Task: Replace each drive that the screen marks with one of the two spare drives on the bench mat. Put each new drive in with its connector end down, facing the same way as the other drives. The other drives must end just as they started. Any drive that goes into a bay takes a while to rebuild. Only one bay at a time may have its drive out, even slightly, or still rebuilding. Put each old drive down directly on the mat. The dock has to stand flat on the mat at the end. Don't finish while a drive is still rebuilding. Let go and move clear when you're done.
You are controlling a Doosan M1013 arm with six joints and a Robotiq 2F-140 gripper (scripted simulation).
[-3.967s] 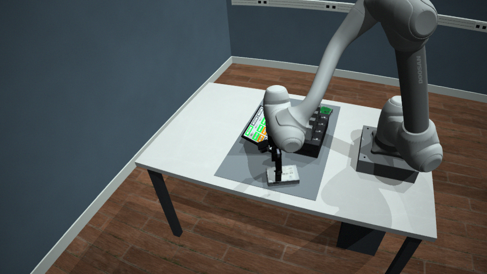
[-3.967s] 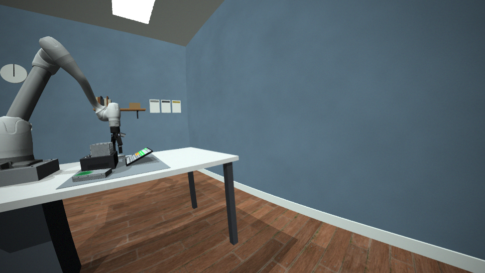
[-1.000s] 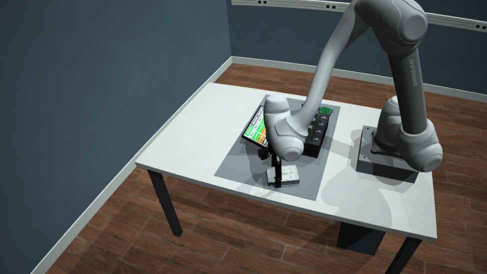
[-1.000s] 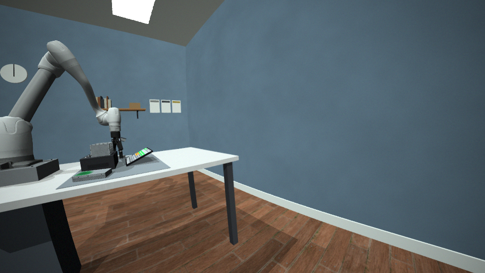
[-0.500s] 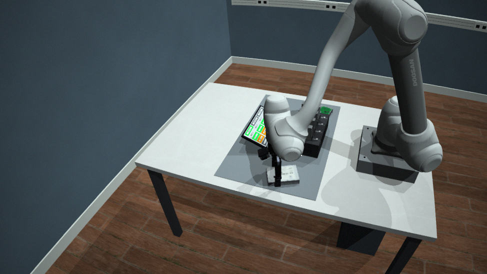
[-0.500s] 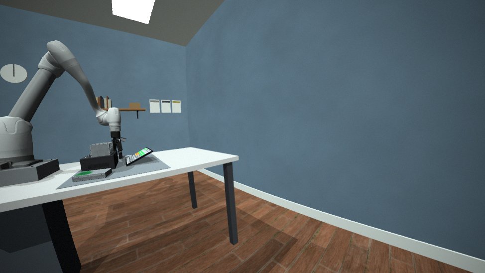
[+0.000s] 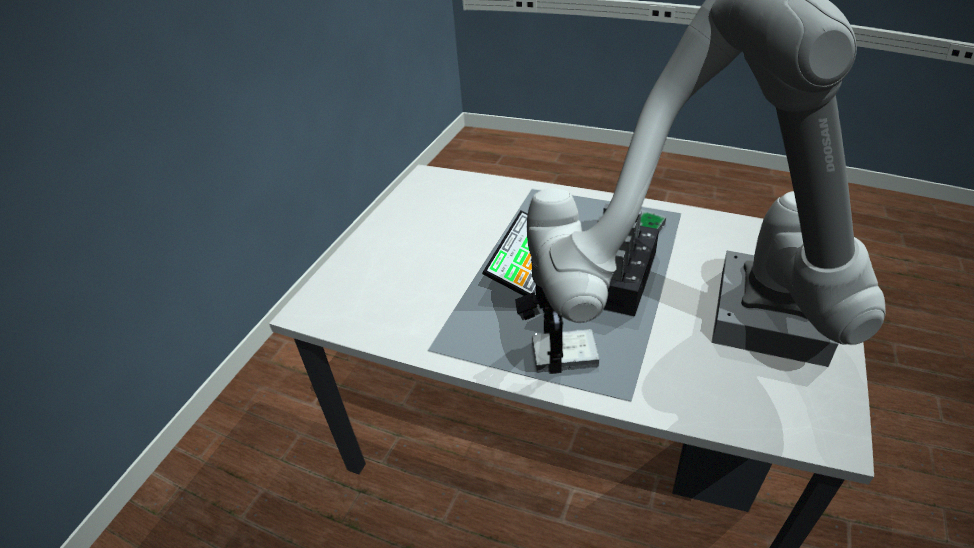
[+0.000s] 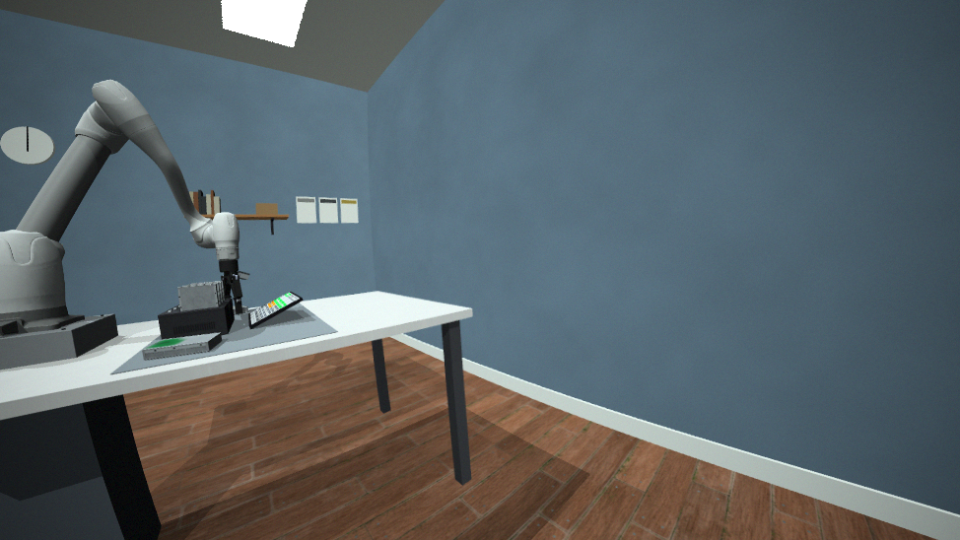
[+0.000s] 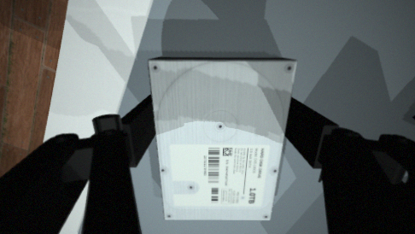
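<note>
A silver drive (image 7: 578, 347) (image 9: 192, 98) lies label side up at the mat's front part. My gripper (image 7: 553, 348) (image 8: 238, 311) (image 9: 219, 109) points down over it and is shut on it, one finger against each long side. The other loose drive (image 7: 651, 220) (image 8: 180, 346) lies green side up beside the dock's far end. The black dock (image 7: 621, 299) (image 8: 195, 322) stands on the grey mat (image 7: 469, 333) (image 8: 308, 325). Upright drives (image 8: 197, 295) stand in it, partly hidden by my arm. The tilted screen (image 7: 510, 262) (image 8: 277, 311) shows green and orange tiles; its right part is hidden and its text unreadable.
The white table (image 7: 367, 272) (image 8: 402, 308) carries the mat and my arm's grey base (image 7: 769, 340) (image 8: 46, 346). The dock and the screen stand close to my wrist and forearm. The table's front edge runs near the held drive.
</note>
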